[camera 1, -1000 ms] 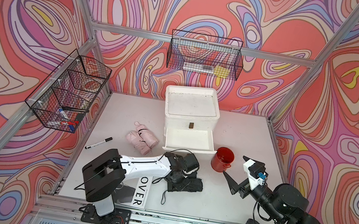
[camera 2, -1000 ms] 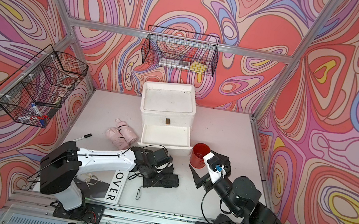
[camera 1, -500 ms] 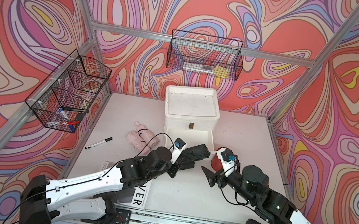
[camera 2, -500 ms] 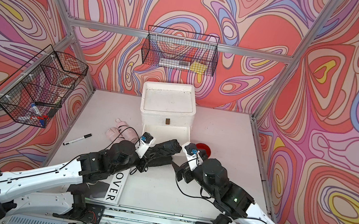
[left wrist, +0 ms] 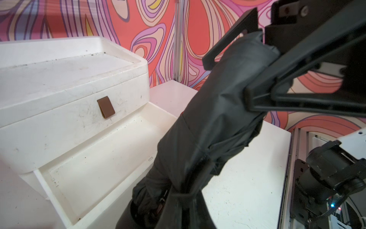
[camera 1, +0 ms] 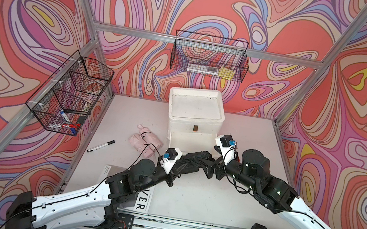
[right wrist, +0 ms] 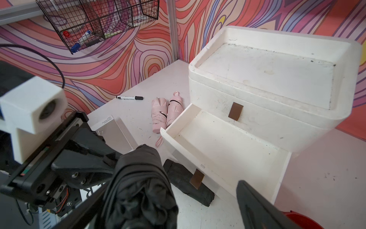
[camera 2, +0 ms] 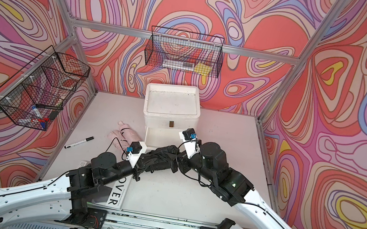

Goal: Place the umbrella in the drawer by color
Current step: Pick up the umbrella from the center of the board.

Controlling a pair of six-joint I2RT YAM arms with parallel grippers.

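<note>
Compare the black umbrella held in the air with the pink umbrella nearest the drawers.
Colour: the held umbrella is black, the pink umbrella pale pink.
Support: the black one is gripped in the left hand, off the table; the pink one lies flat on it, untouched.
Place: the black one is by the front of the open bottom drawer, the pink one beside its side wall.
Both are folded.

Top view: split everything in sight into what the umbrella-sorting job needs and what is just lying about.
Job: black umbrella clamped in left gripper, open right gripper straddling its far end; second black umbrella lying loose; two pink umbrellas; drawer unit, lower drawer open.
Lying about: marker; red cup; booklet; wire baskets.
</note>
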